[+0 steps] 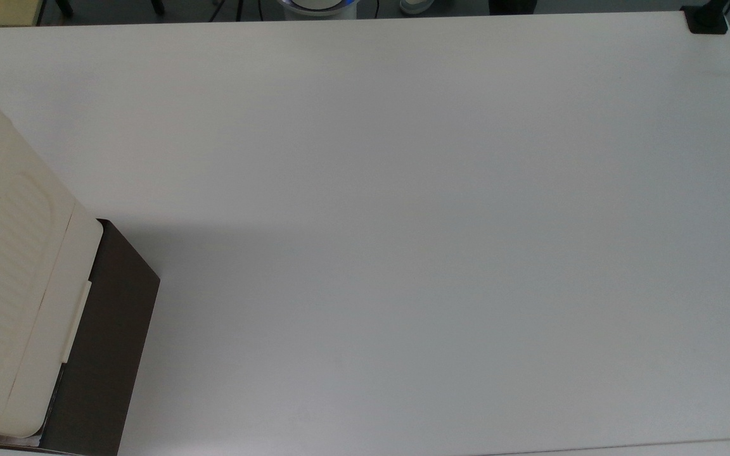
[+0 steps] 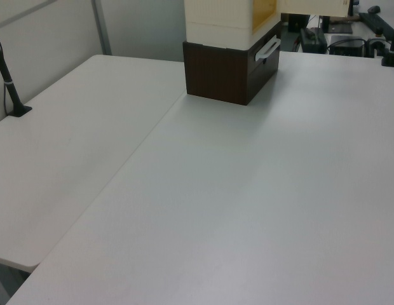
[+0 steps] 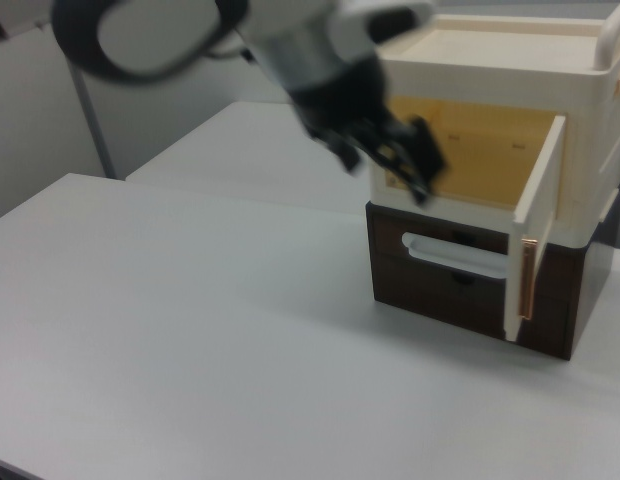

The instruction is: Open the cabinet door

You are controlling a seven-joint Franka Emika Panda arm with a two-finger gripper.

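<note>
The cabinet [image 3: 490,190] sits at the table's [image 1: 403,221] edge, at the top view's left, its door [image 3: 535,225] swung wide. The gripper [image 3: 415,165] hangs before the opening, holding nothing; its jaws are fully open. The plastic door looks light and stiff, best taken by its free edge.

In the right view, the Franka arm [image 3: 180,35] is reaching in from the right view's upper left, its white wrist angling downward toward the right view's right and its black gripper [image 3: 415,165] pointing down and rightward, blurred.
</note>
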